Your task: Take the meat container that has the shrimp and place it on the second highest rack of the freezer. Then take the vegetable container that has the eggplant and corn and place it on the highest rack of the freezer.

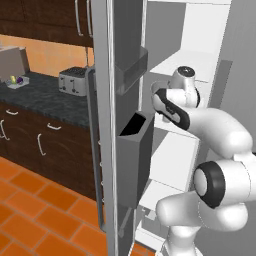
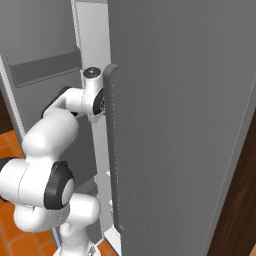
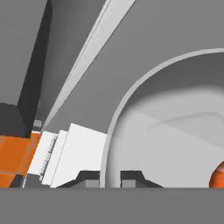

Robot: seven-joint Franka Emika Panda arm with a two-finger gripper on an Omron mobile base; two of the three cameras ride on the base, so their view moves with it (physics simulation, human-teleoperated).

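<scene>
A simulated kitchen with an orange tiled floor (image 1: pixel 30 210) and dark wood cabinets (image 1: pixel 35 142). On the left, a dark speckled countertop (image 1: pixel 45 97) carried a silver toaster (image 1: pixel 72 80) and, farther left, a small container (image 1: pixel 16 81) whose contents were too tiny to identify. The grey freezer door (image 1: pixel 117 125) stood open, its door bins facing the white shelves (image 1: pixel 172 160) inside. The white arm (image 1: pixel 215 150) reached into the freezer, and the right-hand door (image 2: pixel 185 125) hid its far end. In the hand view, the hand (image 3: pixel 110 177) was pinched narrow on the curved rim of a pale container (image 3: pixel 175 144); an orange item (image 3: pixel 218 176) inside was cut off at the edge, unidentifiable
</scene>
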